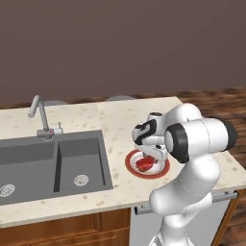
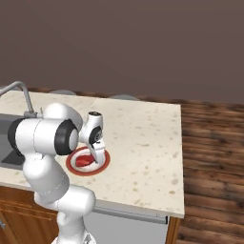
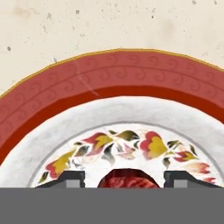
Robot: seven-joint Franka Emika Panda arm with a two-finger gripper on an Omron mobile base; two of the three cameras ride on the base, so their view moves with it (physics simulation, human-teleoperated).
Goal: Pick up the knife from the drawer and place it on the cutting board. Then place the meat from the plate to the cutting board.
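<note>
Below, the gripper (image 3: 124, 180) straddles the meat (image 3: 127, 178), grip unclear, its fingertips mostly cut off.

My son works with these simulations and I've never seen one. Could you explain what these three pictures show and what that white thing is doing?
It is a white robot arm in a rendered kitchen. Two pictures come from cameras behind it, left and right; the third looks down from its hand. On the speckled counter sits a plate with a red rim, holding a piece of red meat. A sink with a tap lies to the left. The hand is lowered over the plate, one finger on each side of the meat. Whether it grips yet, I cannot tell.
</note>
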